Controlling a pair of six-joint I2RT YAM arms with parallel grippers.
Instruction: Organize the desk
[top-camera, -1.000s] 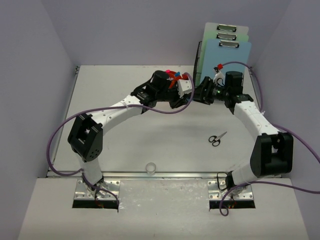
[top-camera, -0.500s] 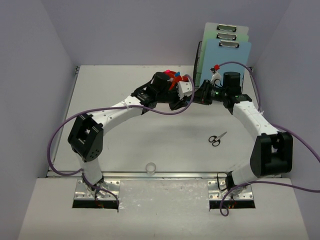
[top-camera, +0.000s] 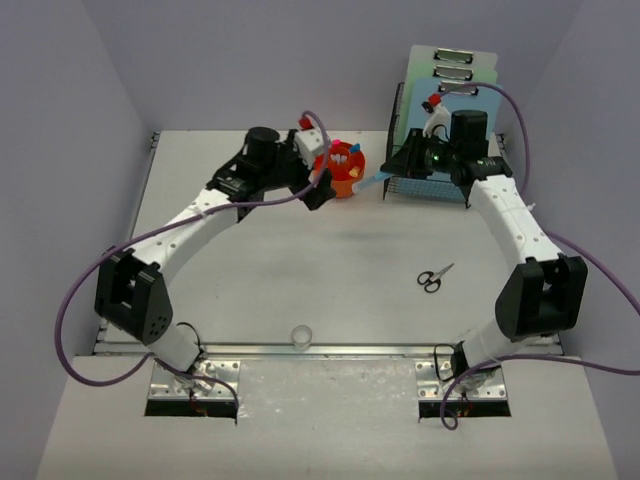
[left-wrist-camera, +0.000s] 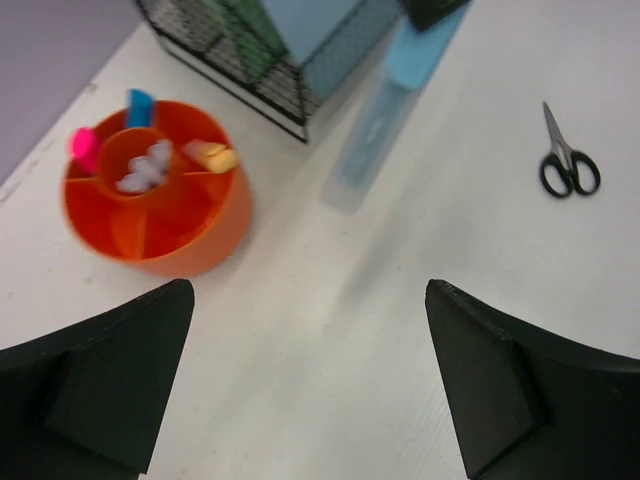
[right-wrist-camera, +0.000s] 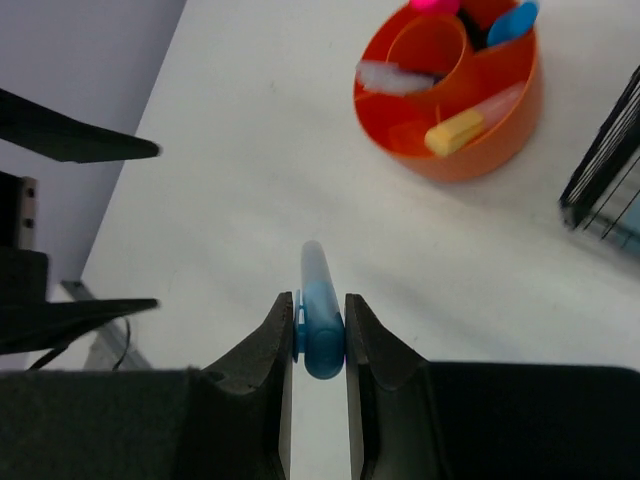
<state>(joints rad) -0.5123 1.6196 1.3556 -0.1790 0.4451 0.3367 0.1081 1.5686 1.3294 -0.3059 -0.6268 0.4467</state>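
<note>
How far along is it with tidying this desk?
Clipboards stand in the rack, and small items sit in the orange pot. Right jaws hold a blue pen, not yet stowed. Scissors lie loose on the desk; left jaws are open, empty.

Top external: high and behind, looking down over the whole desk (top-camera: 300, 270). Wrist views — close, angled downward; all three share the orange caddy (left-wrist-camera: 155, 205).
</note>
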